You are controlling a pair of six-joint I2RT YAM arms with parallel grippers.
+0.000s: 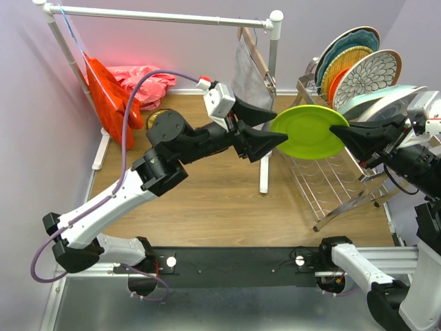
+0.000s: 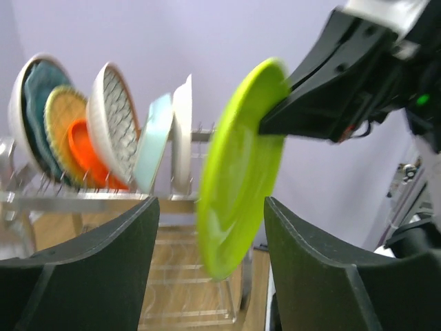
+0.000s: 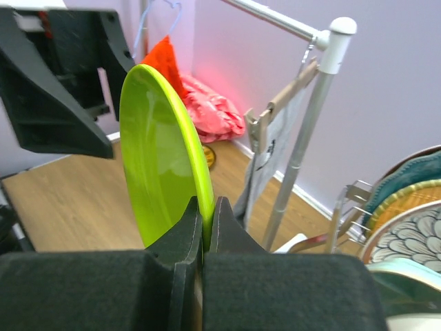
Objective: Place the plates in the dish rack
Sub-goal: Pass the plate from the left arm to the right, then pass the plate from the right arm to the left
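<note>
A lime green plate [image 1: 309,131] hangs upright in the air in front of the dish rack [image 1: 324,186]. My right gripper [image 1: 339,131] is shut on its right rim; the wrist view shows the rim pinched between the pads [image 3: 206,203]. My left gripper [image 1: 279,126] is open, its fingers on either side of the plate's left edge [image 2: 238,172] without touching it. Several plates stand in the rack's back rows: teal [image 1: 351,38], woven yellow [image 1: 341,62], orange [image 1: 336,81], a patterned white one [image 1: 375,72] and a mint tray [image 1: 386,96]. A yellow-brown plate [image 3: 209,155] lies on the table, far left.
A white pipe rail [image 1: 165,15] spans the back, and one post [image 1: 265,148] comes down just left of the rack. A grey cloth on a hanger [image 1: 251,76] hangs from it. Red [image 1: 110,96] and pink [image 1: 145,79] cloths sit at the back left.
</note>
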